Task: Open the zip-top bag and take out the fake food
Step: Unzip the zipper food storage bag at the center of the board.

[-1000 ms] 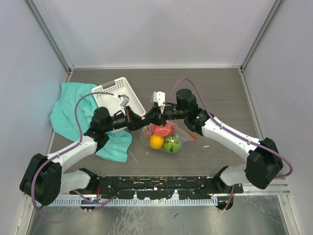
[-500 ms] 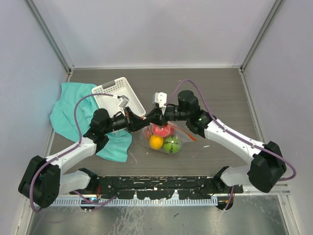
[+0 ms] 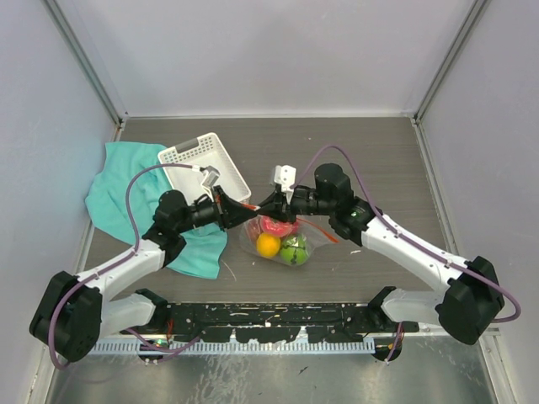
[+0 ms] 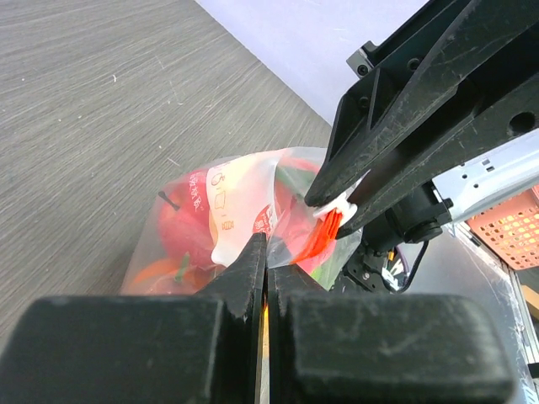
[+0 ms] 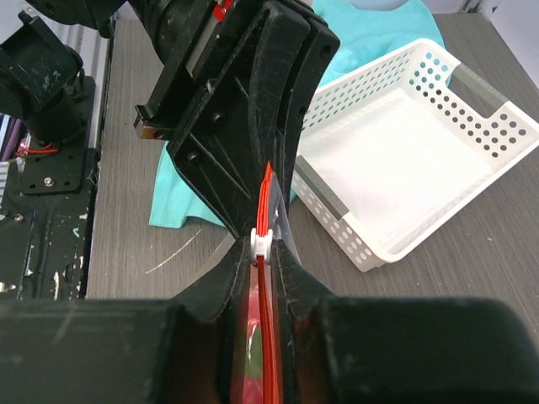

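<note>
The clear zip-top bag [image 3: 282, 244] hangs between my two grippers just above the table, with a red fruit [image 3: 274, 225], an orange fruit [image 3: 269, 245] and a green fruit [image 3: 294, 249] inside. My left gripper [image 3: 238, 209] is shut on the bag's top corner, which the left wrist view [image 4: 268, 251] shows by the white label [image 4: 232, 210]. My right gripper [image 3: 269, 206] is shut on the white zipper slider [image 5: 263, 242] on the orange-red zipper strip [image 5: 269, 337]. The two grippers' fingertips nearly touch.
A white slotted basket [image 3: 202, 164] stands just behind the left gripper, also in the right wrist view [image 5: 421, 143]. A teal cloth [image 3: 126, 189] lies under the left arm at the table's left. Grey walls close in the table on three sides.
My right arm has drawn back to the right with the slider, a little way along the zipper strip. The left gripper has kept its hold and barely moved.
</note>
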{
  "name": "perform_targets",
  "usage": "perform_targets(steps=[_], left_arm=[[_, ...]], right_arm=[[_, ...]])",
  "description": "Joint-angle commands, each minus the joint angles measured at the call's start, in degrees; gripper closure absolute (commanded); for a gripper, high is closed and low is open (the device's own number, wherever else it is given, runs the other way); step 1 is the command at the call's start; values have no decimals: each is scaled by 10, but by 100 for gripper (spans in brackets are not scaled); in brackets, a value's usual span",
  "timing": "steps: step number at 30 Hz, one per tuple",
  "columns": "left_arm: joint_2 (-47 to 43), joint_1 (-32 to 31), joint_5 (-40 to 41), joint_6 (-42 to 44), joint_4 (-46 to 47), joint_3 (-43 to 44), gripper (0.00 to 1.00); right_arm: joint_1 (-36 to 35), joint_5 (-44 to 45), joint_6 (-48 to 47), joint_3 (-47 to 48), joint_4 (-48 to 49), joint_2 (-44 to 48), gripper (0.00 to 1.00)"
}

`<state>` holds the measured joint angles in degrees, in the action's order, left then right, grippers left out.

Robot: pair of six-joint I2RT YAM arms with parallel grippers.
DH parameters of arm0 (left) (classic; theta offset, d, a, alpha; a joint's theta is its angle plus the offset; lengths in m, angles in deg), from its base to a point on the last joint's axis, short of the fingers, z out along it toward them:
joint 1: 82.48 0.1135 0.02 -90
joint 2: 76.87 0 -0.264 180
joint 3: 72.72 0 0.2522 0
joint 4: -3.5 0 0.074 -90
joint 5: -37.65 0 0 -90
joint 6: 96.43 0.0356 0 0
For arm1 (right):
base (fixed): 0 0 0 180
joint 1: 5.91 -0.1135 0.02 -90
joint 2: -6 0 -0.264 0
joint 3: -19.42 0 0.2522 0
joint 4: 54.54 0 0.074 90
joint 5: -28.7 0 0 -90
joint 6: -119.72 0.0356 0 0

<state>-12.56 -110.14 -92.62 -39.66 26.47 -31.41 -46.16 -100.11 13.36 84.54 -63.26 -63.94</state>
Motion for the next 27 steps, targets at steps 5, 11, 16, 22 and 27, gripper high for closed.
perform_targets(steps=[5, 11, 16, 22, 27], left_arm=[[-22, 3, 23, -11, 44, -6, 100], [-29, 3, 32, -17, 47, -17, 100], [-36, 3, 43, -20, 44, -21, 100], [-36, 3, 65, -23, 35, -22, 100], [-30, 3, 75, -29, 36, -21, 100]], right_arm=[[10, 4, 10, -10, -18, 50, 91], [12, 7, 12, -12, -48, 63, 91], [13, 29, 21, -12, -78, 80, 91], [13, 56, 37, -17, -110, 107, 90], [13, 75, 56, -24, -128, 132, 90]])
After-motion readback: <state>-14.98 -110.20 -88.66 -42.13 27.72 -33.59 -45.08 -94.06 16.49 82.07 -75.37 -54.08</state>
